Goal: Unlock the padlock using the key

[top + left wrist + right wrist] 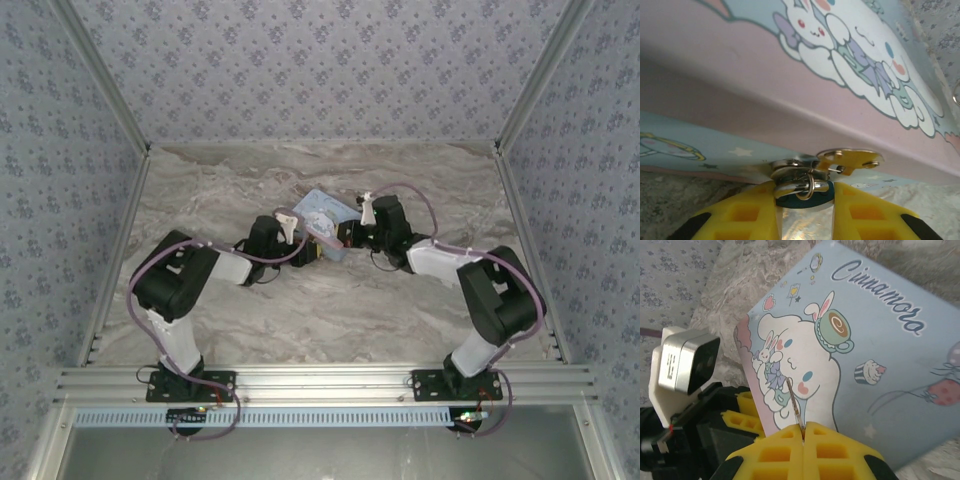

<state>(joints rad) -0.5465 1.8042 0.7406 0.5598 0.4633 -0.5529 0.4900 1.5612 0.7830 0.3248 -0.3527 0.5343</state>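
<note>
Left wrist: padlock [805, 201] — right wrist: key [794, 404]

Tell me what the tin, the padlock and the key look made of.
tin: likely printed sheet metal, satin gloss, crisp folded edge.
padlock: teal body, paint or plastic unclear; shiny metal shackle.
key: thin dark sliver, probably metal.

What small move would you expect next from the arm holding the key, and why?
Probably the right gripper should ease the key toward the padlock and line its tip up with the keyhole. The key juts from its shut fingers over the lid of the cartoon tin, seemingly apart from the lock. The left gripper clamps the padlock at the tin's hasp.
</note>
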